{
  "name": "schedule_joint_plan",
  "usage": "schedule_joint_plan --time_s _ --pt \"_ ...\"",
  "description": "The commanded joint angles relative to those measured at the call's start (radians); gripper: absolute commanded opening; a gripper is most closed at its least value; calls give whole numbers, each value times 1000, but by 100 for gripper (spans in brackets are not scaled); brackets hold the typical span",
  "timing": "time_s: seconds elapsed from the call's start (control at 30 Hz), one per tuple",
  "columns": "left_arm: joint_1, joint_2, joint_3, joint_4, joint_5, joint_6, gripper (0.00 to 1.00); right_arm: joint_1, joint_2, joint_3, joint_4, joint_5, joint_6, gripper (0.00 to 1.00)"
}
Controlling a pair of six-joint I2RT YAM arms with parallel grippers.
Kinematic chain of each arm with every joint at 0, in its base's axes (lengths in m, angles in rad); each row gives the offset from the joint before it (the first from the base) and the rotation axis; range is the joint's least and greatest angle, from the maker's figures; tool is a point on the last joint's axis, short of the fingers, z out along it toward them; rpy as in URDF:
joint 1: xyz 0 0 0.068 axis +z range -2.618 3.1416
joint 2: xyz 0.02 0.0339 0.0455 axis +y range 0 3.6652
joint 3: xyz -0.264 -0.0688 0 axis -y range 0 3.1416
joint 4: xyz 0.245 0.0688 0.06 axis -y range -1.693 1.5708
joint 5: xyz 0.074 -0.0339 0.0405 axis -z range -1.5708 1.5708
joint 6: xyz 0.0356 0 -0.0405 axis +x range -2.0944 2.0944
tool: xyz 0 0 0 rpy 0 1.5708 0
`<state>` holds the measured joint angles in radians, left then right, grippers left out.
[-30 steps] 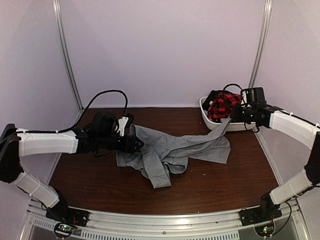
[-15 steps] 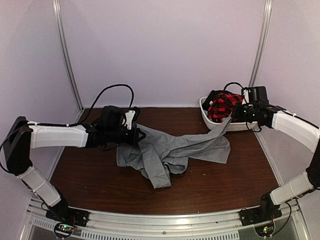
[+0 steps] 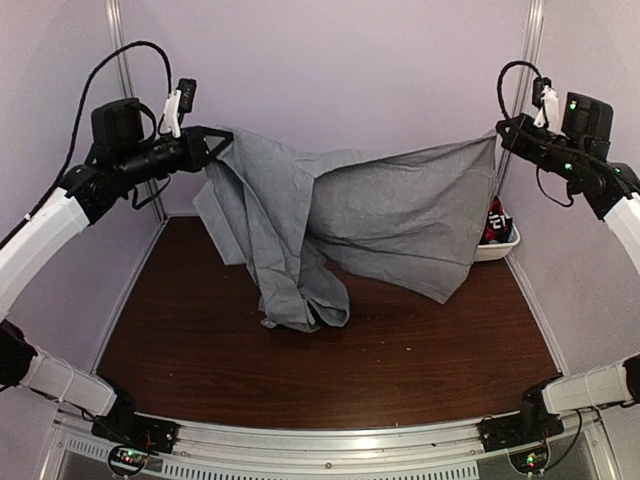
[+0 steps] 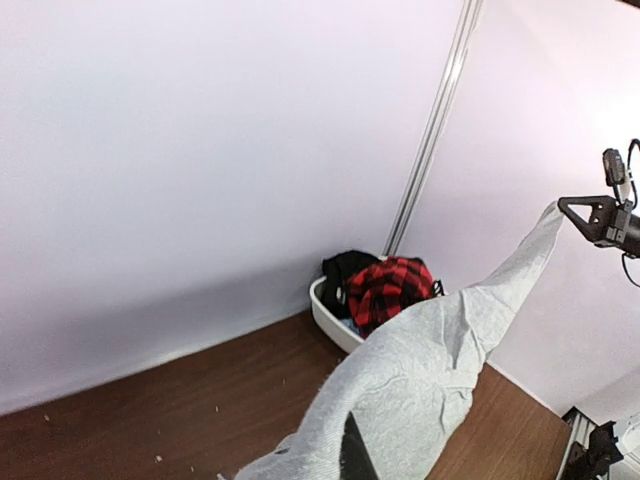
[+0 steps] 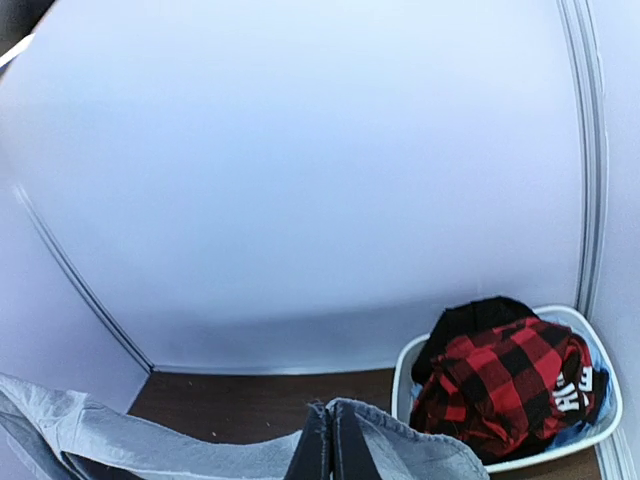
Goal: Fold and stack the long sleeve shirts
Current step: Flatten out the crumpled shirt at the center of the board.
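A light-grey long sleeve shirt (image 3: pixel 380 215) hangs stretched in the air between both grippers, its lower folds bunched on the table near the middle. My left gripper (image 3: pixel 215 140) is shut on the shirt's upper left edge, high at the back left. My right gripper (image 3: pixel 497 138) is shut on the upper right corner, high at the back right. In the left wrist view the grey cloth (image 4: pixel 430 370) runs from my fingers up to the right gripper (image 4: pixel 575 210). In the right wrist view the shut fingertips (image 5: pixel 315 450) pinch grey fabric (image 5: pixel 420 450).
A white basket (image 3: pixel 505 245) at the back right holds a red-and-black plaid garment (image 5: pixel 500 385) and dark clothes; the hanging shirt mostly hides it from above. Brown tabletop (image 3: pixel 420 360) shows in front. Metal corner posts (image 3: pixel 125 40) stand at both back corners.
Both arms rose from low above the table to high up, lifting the grey shirt off the table and spreading it between them. The left gripper closed on the shirt's edge during this.
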<state>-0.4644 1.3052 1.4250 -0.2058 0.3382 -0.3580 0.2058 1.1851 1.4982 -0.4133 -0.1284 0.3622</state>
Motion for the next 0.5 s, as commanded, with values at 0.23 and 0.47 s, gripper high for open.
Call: schedule_joint_plan --time_s 0.23,0.47 --pt "76 40 359 -76 188 16 0 -4 -12 293 -64 -151 -11 0" --pt "75 -16 458 -135 238 7 0 -4 -49 325 -92 -286 8 0"
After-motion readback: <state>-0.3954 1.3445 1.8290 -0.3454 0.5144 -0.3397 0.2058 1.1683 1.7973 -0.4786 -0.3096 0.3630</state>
